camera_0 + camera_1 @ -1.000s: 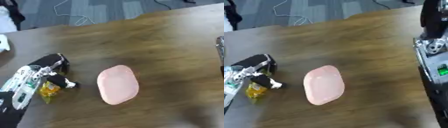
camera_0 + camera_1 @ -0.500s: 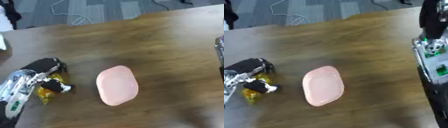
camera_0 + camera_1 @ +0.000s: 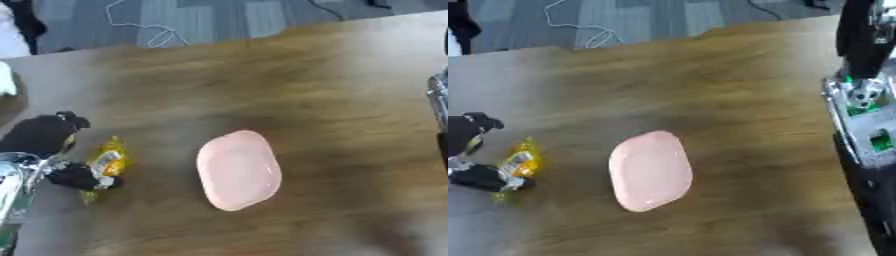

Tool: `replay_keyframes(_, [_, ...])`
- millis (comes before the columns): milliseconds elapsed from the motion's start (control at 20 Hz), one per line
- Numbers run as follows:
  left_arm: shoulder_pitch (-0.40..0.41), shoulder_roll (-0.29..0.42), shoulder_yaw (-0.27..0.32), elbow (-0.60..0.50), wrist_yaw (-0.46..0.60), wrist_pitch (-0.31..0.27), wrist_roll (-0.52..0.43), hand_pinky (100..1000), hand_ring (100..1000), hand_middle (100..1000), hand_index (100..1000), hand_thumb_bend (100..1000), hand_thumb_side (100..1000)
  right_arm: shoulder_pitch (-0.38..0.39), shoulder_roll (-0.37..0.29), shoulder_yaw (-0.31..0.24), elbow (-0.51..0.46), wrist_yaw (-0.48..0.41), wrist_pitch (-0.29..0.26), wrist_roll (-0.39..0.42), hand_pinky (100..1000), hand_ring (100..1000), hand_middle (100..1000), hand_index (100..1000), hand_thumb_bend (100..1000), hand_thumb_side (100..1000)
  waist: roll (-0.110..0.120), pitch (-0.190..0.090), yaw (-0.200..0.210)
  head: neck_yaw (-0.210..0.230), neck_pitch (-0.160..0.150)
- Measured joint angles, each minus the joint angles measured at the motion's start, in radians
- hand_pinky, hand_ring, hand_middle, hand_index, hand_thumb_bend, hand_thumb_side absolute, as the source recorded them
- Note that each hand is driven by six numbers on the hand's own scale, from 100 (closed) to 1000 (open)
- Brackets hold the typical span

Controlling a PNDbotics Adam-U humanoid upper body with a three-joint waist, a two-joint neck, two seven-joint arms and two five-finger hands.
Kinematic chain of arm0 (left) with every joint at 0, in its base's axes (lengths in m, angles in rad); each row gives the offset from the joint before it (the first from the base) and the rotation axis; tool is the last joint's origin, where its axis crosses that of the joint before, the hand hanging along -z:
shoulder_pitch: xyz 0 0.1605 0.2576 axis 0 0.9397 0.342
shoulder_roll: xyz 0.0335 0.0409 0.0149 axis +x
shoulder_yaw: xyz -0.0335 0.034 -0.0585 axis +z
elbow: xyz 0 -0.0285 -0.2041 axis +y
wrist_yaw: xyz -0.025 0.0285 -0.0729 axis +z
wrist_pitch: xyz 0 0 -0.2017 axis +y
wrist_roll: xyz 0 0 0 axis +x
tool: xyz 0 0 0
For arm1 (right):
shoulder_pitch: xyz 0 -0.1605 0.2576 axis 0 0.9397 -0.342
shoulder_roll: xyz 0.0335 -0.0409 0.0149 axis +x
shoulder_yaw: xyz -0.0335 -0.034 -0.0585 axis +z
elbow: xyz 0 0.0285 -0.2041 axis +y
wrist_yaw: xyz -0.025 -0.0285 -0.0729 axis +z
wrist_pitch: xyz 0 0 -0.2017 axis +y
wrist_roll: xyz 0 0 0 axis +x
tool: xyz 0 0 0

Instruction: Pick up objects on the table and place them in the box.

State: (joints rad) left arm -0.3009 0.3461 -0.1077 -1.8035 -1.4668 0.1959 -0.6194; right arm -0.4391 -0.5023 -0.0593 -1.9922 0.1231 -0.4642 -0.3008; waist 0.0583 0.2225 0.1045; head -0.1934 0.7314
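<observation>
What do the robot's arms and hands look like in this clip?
The left hand is black with silver metal joints, and its forearm is a pale silvery shell. The right arm is black on the upper part, with a silver joint, green markings and a grey panel lower down. A black hand shows at its end.

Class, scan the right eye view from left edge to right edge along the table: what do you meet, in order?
Left robot hand → yellow packet → pink oval dish → right arm.

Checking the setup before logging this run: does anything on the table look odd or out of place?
Nothing looks spilled or damaged. The pink oval object lies flat mid-table, and the left hand is open beside a small yellow packet. One oddity: no box shows in either view.
</observation>
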Motion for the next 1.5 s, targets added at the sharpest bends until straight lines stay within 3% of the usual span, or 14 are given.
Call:
replay_keyframes(300, [0.056, -0.044, 0.034, -0.030, 0.028, 0.035, -0.042, 579, 738, 777, 871, 841, 663, 0.001, 0.000, -0.003, 0.000, 0.001, 0.002, -0.002, 610, 747, 789, 807, 100, 924, 0.000, 0.001, 0.009, -0.002, -0.008])
replay_keyframes(1500, [0.026, -0.114, 0.039, 0.044, 0.053, 0.024, -0.051, 567, 724, 762, 860, 826, 661, 0.004, 0.000, -0.004, 0.000, 0.010, 0.003, -0.002, 608, 745, 786, 804, 100, 916, -0.002, 0.011, -0.010, -0.009, -0.009])
